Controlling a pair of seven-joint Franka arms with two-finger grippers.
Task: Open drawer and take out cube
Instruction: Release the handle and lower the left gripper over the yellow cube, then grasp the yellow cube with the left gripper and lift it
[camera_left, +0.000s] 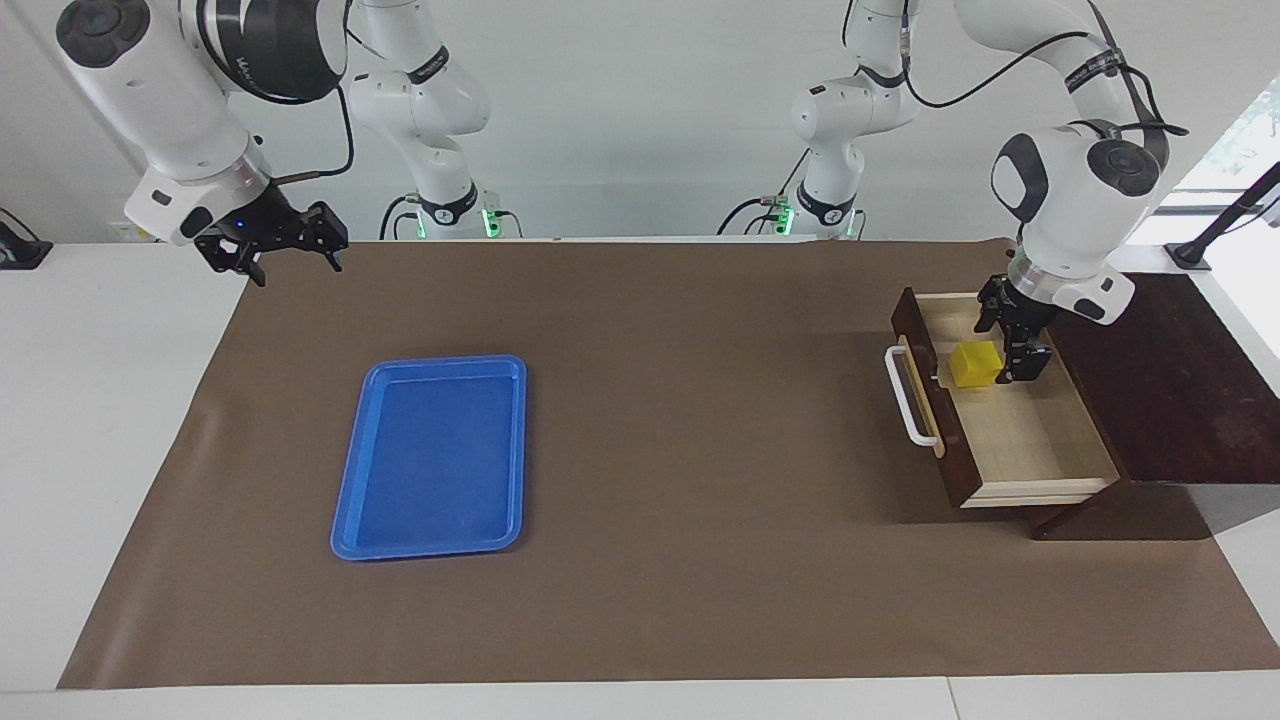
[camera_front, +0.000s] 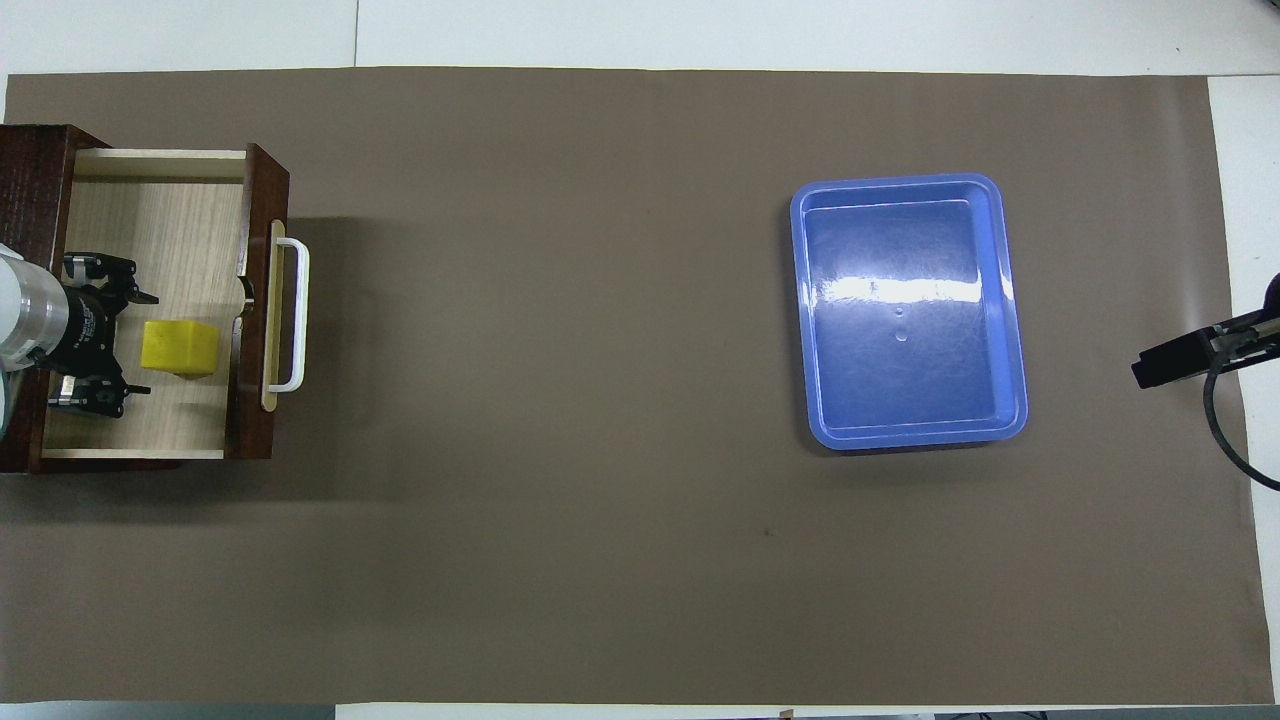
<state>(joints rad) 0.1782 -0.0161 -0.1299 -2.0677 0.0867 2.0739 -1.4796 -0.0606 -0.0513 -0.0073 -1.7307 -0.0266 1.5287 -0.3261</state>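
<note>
Broadly, a brown paper mat (camera_left: 640, 450) covers the white table, and at the left arm's end of it stands the dark brown wooden drawer (camera_left: 1005, 440) with its pale interior and white bar handle (camera_left: 905, 398), already pulled out. Toward the right arm's end lies a flat blue plastic tray (camera_left: 432, 455), holding nothing. The right gripper (camera_left: 272, 243) waits over the mat's edge, jaws apart and empty. The left gripper (camera_left: 1012, 338) is down inside the drawer just beside the small bright-yellow cube (camera_left: 975, 364), its jaws spread wide and not yet round it. The cube sits on the drawer floor close against the front panel. Opening looks done; the step in hand is the reach for the cube. Next the left gripper should straddle the cube, close on two flat faces, and lift straight up clear of the drawer walls.
</note>
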